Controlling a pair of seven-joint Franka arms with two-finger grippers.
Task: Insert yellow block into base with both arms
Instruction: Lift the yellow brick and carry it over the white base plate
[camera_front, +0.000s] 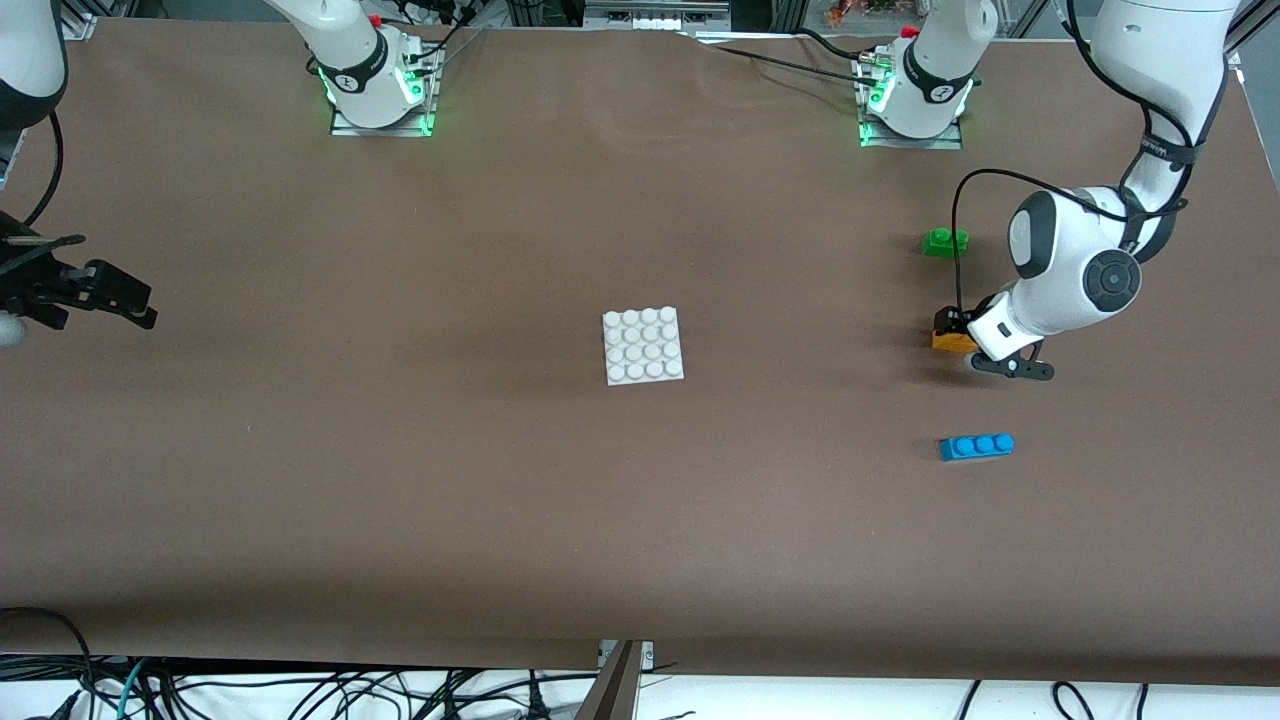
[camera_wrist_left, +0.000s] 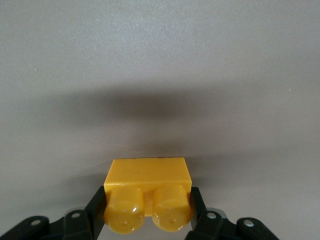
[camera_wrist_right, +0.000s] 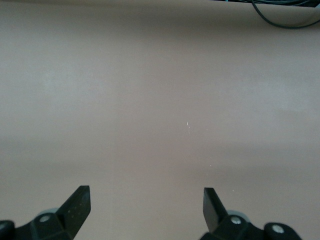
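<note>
A brown table (camera_front: 400, 480) fills my front view, with both arm bases along its top edge. Toward the left arm's end I see the left gripper (camera_front: 957, 335) down at the tabletop, its fingers (camera_wrist_left: 97, 207) pinching the yellow block (camera_wrist_left: 148, 195) from both sides. Through the left wrist camera the block is a small orange-yellow brick, glossy, with two round studs facing the lens and flat, smooth walls. It sits on the table between the green brick (camera_front: 944, 242), which lies farther from the front camera, and the blue three-stud brick (camera_front: 976, 446), which lies nearer. The base (camera_front: 644, 345), a white square plate with a four-by-four grid of studs, rests mid-table, well apart. The right gripper (camera_wrist_right: 146, 202) waits over bare tabletop at the right arm's end, fingers spread wide.
</note>
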